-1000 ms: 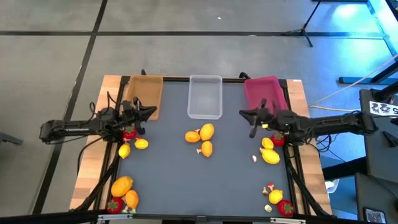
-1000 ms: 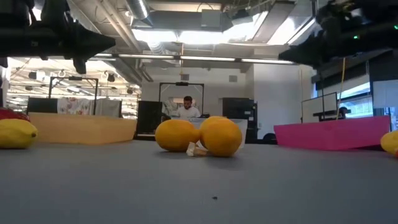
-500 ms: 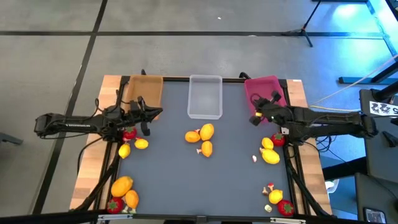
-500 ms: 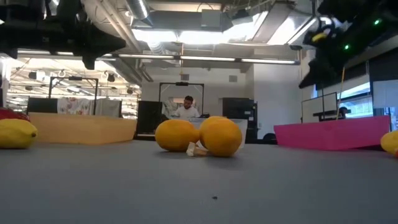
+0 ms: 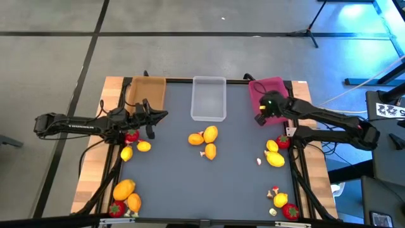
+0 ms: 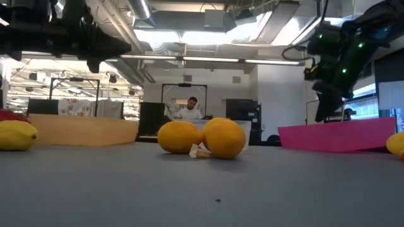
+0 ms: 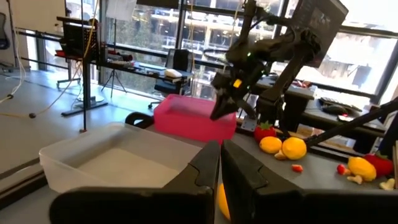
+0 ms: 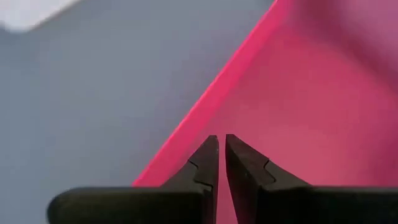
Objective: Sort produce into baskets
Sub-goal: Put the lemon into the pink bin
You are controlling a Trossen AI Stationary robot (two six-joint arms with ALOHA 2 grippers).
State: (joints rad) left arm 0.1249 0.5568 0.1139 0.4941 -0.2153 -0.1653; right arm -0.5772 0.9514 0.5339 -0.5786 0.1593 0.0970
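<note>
I see a grey table carrying a tan tray, clear tray and pink tray along its far edge, with produce scattered in front of them.

Right claw now over pink basket

Even, bright overhead light covers the grey table with only faint shadows, while a blue glow tints the floor at the upper right of the high view. From table height, glaring ceiling lights turn the arms into dark silhouettes. Bright windows wash out one wrist view; the magenta-pink basket looks soft and blurred.
</note>
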